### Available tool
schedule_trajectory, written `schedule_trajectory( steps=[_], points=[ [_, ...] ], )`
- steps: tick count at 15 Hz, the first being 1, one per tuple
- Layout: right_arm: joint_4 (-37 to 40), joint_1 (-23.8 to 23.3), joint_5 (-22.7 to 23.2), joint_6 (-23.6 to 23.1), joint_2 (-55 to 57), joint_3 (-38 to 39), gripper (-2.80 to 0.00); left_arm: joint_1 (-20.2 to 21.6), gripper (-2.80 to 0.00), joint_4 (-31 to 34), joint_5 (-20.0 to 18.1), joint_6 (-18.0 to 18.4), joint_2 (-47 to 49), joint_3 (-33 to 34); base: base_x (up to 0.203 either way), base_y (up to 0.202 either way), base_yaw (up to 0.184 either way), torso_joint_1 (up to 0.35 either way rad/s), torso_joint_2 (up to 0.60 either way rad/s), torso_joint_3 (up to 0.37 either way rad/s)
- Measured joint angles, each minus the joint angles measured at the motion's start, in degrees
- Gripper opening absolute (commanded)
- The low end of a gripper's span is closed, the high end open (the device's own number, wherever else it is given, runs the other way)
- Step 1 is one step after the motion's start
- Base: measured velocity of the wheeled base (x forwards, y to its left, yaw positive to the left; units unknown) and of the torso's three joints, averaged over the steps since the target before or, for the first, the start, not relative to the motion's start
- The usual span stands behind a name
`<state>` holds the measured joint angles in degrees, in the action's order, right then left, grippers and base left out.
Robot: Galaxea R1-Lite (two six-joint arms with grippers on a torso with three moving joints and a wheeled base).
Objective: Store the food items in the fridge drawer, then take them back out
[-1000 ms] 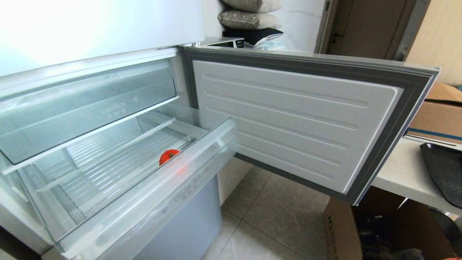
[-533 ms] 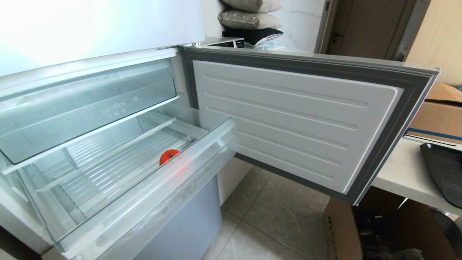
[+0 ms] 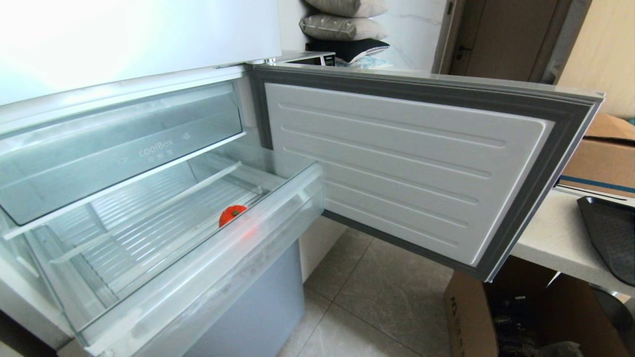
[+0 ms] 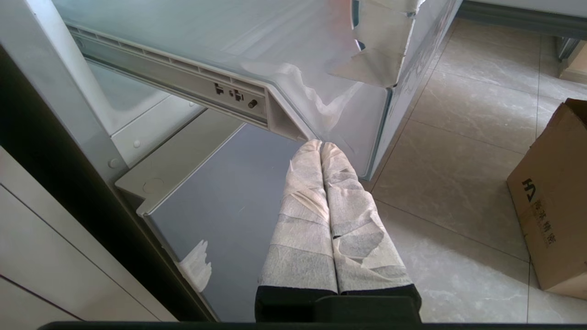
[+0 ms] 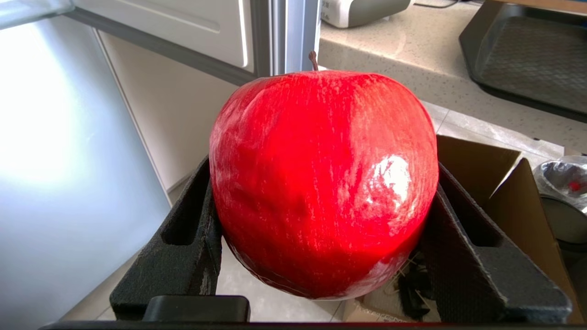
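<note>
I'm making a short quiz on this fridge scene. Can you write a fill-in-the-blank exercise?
1. The right gripper is shut on the red ____.
2. The orange fruit lies inside the fridge ____.
3. The left gripper has its fingers ____ and holds nothing.
4. The bin above the drawer reads ____.

Missing words: apple; drawer; shut; coolBox

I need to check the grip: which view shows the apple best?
The right wrist view: the apple fills it, clamped in the right end effector, stem up. The head and left wrist views show none of it.
</note>
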<state>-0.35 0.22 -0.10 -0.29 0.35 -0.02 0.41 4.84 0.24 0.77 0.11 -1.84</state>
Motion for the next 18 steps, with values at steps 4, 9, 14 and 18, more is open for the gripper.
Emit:
schedule_trajectory(
  steps=[4,9,14,18],
  points=[
    [0.0,0.0,0.0,0.0,-0.4,0.0,-2.80,0.0,-2.80,0.0,0.0,0.0,0.0,0.0,0.000,0.000,0.000,0.000,0.00,0.000],
    [0.0,0.0,0.0,-0.1,-0.4,0.0,-2.80,0.0,-2.80,0.0,0.0,0.0,0.0,0.0,0.000,-0.005,0.123,0.002,0.00,0.003],
    [0.0,0.0,0.0,0.0,-0.4,0.0,-2.80,0.0,-2.80,0.0,0.0,0.0,0.0,0.0,0.002,-0.009,0.174,0.003,0.00,0.001],
    [0.0,0.0,0.0,0.0,-0.4,0.0,-2.80,0.0,-2.80,0.0,0.0,0.0,0.0,0.0,0.001,-0.009,0.174,0.002,0.00,0.003]
  ],
)
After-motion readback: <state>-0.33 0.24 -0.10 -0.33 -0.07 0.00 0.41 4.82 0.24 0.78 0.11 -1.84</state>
